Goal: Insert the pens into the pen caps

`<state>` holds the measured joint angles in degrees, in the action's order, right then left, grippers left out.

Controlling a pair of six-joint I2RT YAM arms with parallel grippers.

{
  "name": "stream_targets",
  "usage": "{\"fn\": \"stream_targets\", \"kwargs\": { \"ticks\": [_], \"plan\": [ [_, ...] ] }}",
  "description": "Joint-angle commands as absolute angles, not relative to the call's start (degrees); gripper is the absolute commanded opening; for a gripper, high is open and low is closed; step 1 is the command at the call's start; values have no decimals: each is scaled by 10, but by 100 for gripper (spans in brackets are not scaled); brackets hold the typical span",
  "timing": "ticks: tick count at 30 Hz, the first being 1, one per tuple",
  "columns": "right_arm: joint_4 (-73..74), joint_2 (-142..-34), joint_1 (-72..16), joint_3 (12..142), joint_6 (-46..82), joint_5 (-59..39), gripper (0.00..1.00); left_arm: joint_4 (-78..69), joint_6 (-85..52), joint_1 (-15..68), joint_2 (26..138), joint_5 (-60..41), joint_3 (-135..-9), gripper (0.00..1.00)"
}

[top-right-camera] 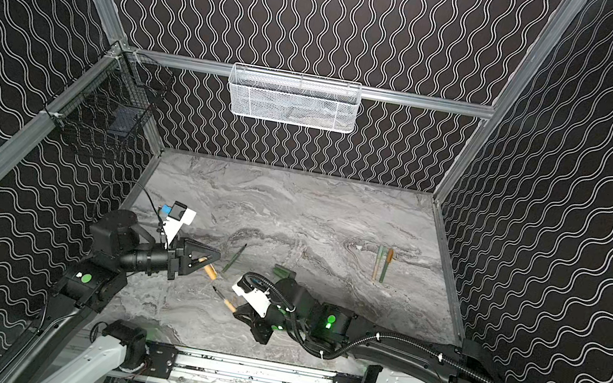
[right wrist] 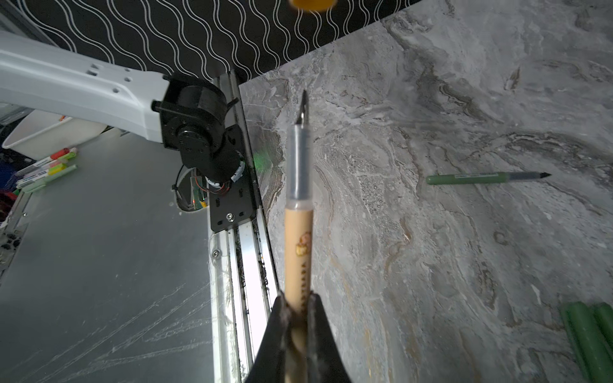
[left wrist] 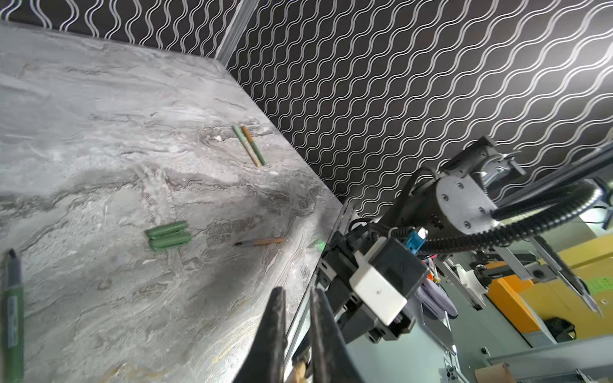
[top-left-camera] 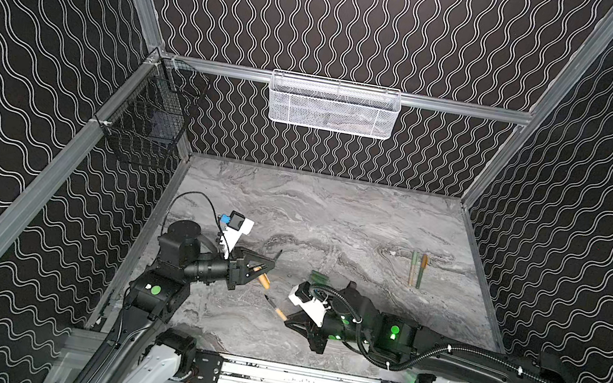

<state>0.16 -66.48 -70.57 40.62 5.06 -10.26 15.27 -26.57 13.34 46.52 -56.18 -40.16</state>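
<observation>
**Third pen lined up at its cap, not yet seated**

Left gripper [top-left-camera: 262, 270]: jaws clamped on an orange cap [top-left-camera: 264, 281], held clear of the table [top-left-camera: 334, 214]. The cap also shows as an orange blur at the edge of the right wrist view.

Right gripper [right wrist: 295, 300]: jaws clamped on the barrel of an orange pen [right wrist: 298, 232], with the dark tip bare and pointing toward the cap.

In both top views the tip and the cap are near each other but apart, with no contact visible. Judging from the right wrist view, the pen is roughly in line with the cap, perhaps slightly off axis.

Done, by appearance: two capped pens [top-left-camera: 421, 271] lie side by side near the right wall, well apart from the grippers.

Left to do:
1. Seat the orange pen in the held cap. This is the step in hand.
2. Cap the green pen [top-right-camera: 234, 258], which lies uncapped on the table just beyond the left gripper, and the other orange pen, which lies uncapped under the right arm. The green caps [top-right-camera: 284, 271] lie bunched together beside the right arm; two are certain and a third is possible.

Estimate: about halfway, with two pens closed and three open.
</observation>
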Motion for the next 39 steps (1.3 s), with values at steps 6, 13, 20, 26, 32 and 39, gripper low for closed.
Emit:
{"fn": "stream_targets", "kwargs": {
  "ticks": [6, 13, 20, 26, 32, 39],
  "plan": [
    [37, -626, -709, 394, 37, -99, 0, 106, -281, 133, 472, -596, -401, 0],
    [47, -624, -709, 394, 32, -91, 0, 93, -289, 133, 469, -606, -396, 0],
    [53, -618, -709, 390, 29, -75, 0, 84, -295, 133, 468, -614, -395, 0],
    [50, -611, -709, 390, 27, -71, 0, 86, -293, 133, 469, -615, -394, 0],
    [50, -619, -709, 404, 22, -82, 0, 81, -297, 133, 470, -615, -393, 0],
    [66, -630, -709, 415, 13, -84, 0, 66, -307, 133, 470, -625, -388, 0]
  ]
}}
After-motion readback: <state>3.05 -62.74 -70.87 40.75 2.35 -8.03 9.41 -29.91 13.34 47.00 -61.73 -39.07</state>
